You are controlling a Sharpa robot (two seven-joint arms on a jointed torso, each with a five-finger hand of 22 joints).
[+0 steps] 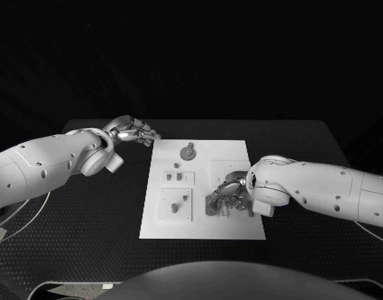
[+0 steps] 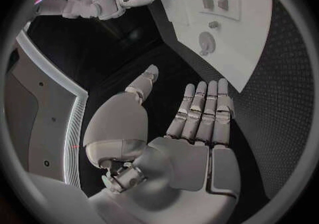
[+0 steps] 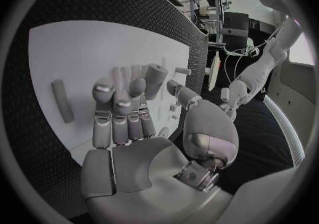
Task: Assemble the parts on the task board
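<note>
The white task board (image 1: 200, 225) lies in the middle of the black table. My right hand (image 1: 231, 190) hovers low over the board's right middle, fingers pointing down at several grey parts (image 1: 220, 204). In the right wrist view a grey peg (image 3: 156, 77) sits between the thumb and fingertips (image 3: 138, 86); whether they pinch it is unclear. A grey bar (image 3: 63, 100) lies flat on the board beside that hand. My left hand (image 1: 134, 131) floats off the board's far left corner, palm flat and fingers (image 2: 202, 109) straight, holding nothing.
A round grey part (image 1: 187, 152) sits near the board's far edge, and the left wrist view shows it too (image 2: 206, 40). Two raised square plates (image 1: 178, 178) (image 1: 175, 205) carry small pieces on the board's left half. Black table surrounds the board.
</note>
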